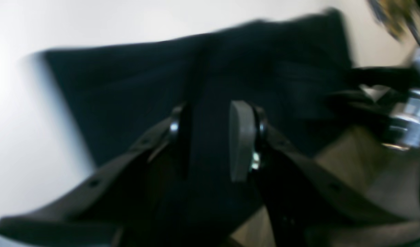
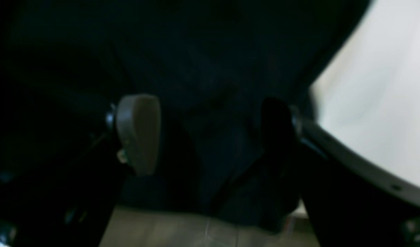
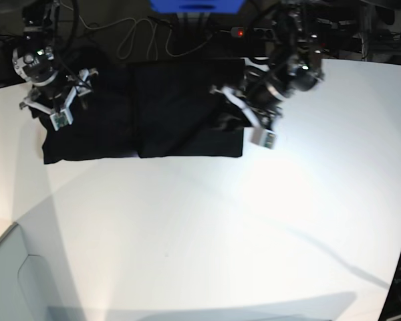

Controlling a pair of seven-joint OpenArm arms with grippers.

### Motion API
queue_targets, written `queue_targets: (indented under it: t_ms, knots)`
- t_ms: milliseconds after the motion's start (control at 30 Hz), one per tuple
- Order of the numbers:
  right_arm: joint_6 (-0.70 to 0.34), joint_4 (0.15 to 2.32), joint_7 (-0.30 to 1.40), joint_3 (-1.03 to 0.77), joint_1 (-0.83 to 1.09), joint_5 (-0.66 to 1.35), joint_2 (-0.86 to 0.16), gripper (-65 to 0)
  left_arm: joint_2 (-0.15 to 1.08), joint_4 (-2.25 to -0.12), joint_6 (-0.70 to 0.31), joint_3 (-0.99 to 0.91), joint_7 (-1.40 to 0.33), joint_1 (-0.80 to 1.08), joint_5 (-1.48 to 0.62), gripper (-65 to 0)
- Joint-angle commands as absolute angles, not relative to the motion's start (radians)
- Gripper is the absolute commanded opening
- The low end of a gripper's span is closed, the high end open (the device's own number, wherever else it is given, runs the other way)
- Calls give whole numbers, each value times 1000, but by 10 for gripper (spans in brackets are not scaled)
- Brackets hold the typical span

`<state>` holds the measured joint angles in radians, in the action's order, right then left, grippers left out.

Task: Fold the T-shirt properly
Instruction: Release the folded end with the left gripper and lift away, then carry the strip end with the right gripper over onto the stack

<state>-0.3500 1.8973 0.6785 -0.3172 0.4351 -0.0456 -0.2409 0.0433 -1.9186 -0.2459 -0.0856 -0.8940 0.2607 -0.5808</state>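
The black T-shirt (image 3: 154,114) lies plain side up along the back of the white table (image 3: 220,227), folded into a wide flat band. My left gripper (image 3: 252,120) hovers over the shirt's right end. In the left wrist view its fingers (image 1: 242,137) stand apart, left gripper (image 1: 210,133) open above the dark cloth (image 1: 134,89), with nothing visibly pinched. My right gripper (image 3: 57,107) is over the shirt's left end. The right wrist view shows this right gripper (image 2: 210,130) with its jaws wide open just above the black fabric (image 2: 203,68). Both wrist views are blurred.
Cables (image 3: 140,33) and a blue object (image 3: 197,5) sit behind the table's back edge. A pale panel (image 3: 13,267) stands at the front left corner. Brown floor (image 1: 361,161) shows past the table edge in both wrist views.
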Motion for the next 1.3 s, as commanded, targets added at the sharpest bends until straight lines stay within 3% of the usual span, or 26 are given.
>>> queue_targets:
  t_ms: [0,200,500,833,967,1133,1200,1267]
  knots:
    - [-357,1937,661,-341,432,-39,-248,-186,53,-1923,-251,-124,-877,262,-618,-466]
    - [-357,1949,661,-427,392,-39,-246,-128,99,-1794,-252,-282,-880,268,-682,-466]
    - [-357,1666,661,-473,280,-38,-255,-127,94,-1744,-259,-297,-874,288,-671,-466]
    - [-357,1491,659,-472,243,-35,-280,-148,94,-1744,-259,-297,-874,289,-671,-466]
    - [-361,1443,659,-467,243,-35,-277,-264,93,-1744,-259,-297,-874,291,-671,-466]
    - [-550,1400,661,-473,243,-35,-275,-542,93,-1744,-255,-298,-872,297,-671,-466]
    - [-575,1394,661,-473,243,-36,-275,-647,93,-1744,-255,-298,-872,300,-671,-466]
    - [-579,1397,661,-473,245,-36,-275,-646,93,-1744,-255,-298,-872,303,-671,-466]
